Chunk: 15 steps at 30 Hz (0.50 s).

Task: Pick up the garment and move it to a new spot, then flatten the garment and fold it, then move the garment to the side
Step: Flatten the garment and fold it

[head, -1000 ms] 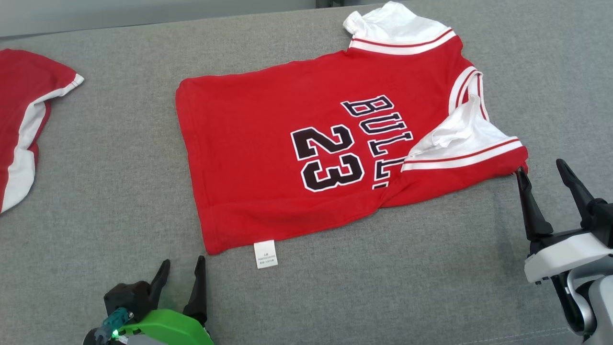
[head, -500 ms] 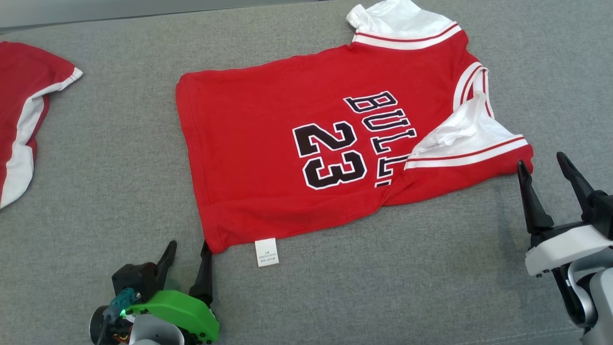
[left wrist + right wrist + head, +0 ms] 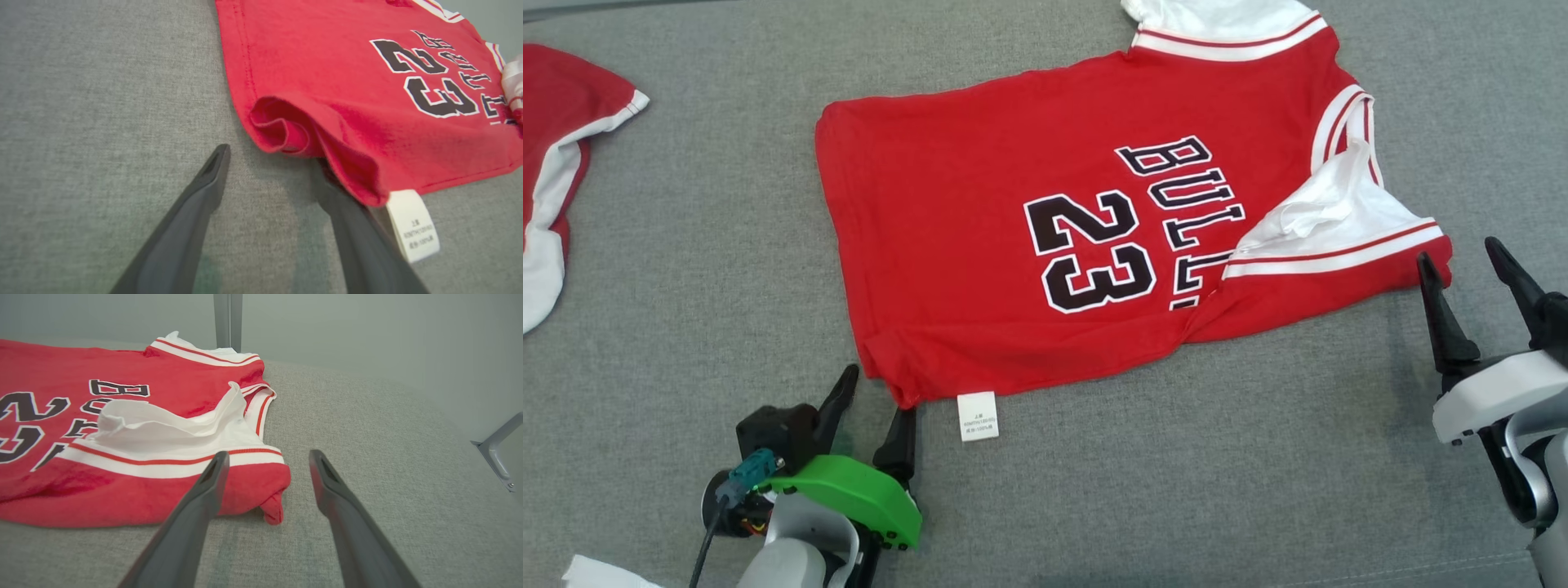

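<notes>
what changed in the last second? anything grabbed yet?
The left gripper moved forward to the shirt's hem corner beside the label; one finger now meets it and the hem has bunched a little. The right gripper edged closer around the sleeve corner. Nothing grabbed; both open. Shirt otherwise unmoved; the head camera tilted.

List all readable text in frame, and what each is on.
"23": black numerals outlined in white, on the red jersey.
"BULL": black lettering beside the number on the same jersey; the rest of the word is covered by the folded white sleeve.
White tag at the jersey's hem: a few printed lines, too small to read.
</notes>
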Available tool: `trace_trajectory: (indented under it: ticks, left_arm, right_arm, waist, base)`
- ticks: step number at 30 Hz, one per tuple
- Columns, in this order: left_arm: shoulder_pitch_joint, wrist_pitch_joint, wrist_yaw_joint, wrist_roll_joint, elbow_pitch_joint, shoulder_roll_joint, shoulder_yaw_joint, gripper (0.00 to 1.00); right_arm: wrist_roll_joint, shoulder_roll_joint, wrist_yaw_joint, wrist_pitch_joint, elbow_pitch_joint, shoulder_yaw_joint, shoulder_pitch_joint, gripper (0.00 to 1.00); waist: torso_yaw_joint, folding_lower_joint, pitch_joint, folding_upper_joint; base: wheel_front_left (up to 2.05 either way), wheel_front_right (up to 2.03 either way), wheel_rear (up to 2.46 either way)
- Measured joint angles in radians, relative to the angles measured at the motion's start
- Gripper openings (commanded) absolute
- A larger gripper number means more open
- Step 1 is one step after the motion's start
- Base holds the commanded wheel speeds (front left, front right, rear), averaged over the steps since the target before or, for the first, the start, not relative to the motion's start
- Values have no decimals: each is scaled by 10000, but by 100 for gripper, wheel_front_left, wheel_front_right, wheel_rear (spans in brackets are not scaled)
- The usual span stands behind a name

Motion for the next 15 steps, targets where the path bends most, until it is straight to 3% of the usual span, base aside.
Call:
trace_trajectory:
  ticks: [12, 13, 15]
  left_arm:
    - [-658, 500, -441, -500, -518, -345, -320, 100]
    - [-659, 533, -462, -556, -581, -362, -322, 92]
    - [-664, 656, -518, -625, -681, -372, -337, 58]
  right_arm:
    - [174, -77, -4, 823, 391, 236, -376, 100]
    - [228, -92, -4, 849, 387, 251, -396, 100]
    - [374, -144, -4, 941, 382, 303, -478, 100]
  waist:
    - [409, 0, 1146, 0]
    - [456, 0, 1195, 0]
    - [528, 0, 1257, 0]
  base:
    - [0, 0, 0]
    - [0, 0, 0]
    - [0, 0, 0]
